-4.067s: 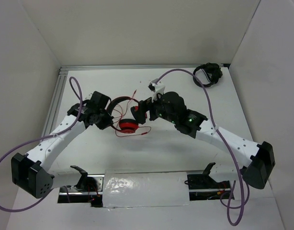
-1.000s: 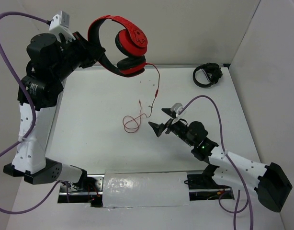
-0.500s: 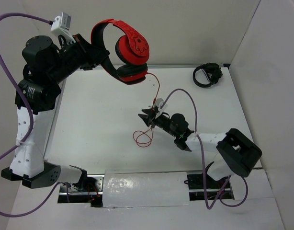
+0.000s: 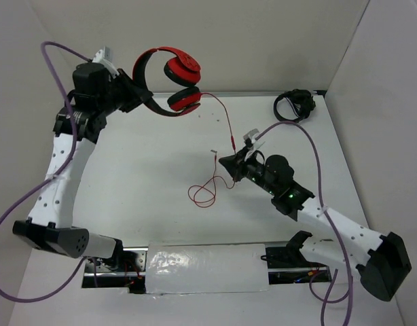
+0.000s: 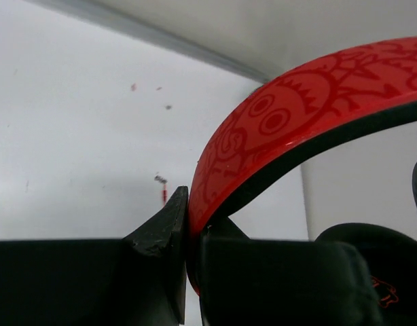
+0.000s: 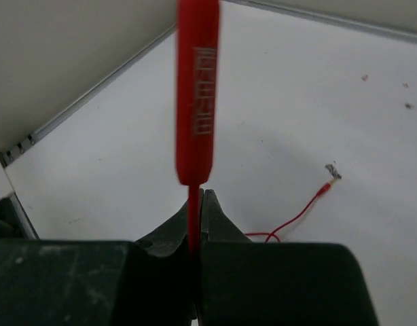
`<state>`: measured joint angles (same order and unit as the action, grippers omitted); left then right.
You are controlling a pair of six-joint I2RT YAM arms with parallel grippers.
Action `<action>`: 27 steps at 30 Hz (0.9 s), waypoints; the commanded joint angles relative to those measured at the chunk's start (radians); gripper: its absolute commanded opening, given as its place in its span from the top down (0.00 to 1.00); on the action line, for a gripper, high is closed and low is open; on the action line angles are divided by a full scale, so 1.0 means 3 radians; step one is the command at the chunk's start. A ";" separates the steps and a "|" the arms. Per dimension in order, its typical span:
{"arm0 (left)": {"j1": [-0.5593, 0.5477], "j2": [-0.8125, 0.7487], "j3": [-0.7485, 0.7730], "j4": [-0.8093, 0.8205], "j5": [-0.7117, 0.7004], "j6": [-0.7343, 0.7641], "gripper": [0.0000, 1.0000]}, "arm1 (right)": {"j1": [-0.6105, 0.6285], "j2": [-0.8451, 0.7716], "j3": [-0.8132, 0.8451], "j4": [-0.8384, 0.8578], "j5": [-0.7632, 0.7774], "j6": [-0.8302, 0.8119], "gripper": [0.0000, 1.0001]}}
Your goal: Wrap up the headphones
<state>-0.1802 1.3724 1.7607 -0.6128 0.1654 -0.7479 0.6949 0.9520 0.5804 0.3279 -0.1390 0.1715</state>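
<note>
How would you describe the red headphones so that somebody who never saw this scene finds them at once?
Start at the far-left corner of the white table, where the left gripper is raised. It clamps the headband of the headphones, held above the table. They are red and trail a thin red cable, unlike the all-black headphones lying in the far-right corner.

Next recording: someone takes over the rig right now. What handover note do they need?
Left tool: shut on the headband, holding the red headphones raised above the far side of the table.
Right tool: shut on the red cable just below its inline remote.
The cable's slack loop and plug lie on the table.
Done: headphones lifted, cable caught.
Left: wind the cable around the headphones; no turns yet.
Black headphones sit in the far right corner, untouched.
</note>
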 commanded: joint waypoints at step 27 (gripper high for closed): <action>-0.0237 0.0192 -0.1368 0.1230 0.2461 0.2114 1.00 | -0.1206 0.0676 0.1009 -0.2089 -0.0478 0.0165 1.00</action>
<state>-0.2100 1.4754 1.3876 -0.2726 0.8753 -0.2497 0.3676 1.1065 0.7719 -0.2081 -0.2882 0.2718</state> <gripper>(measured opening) 0.157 0.006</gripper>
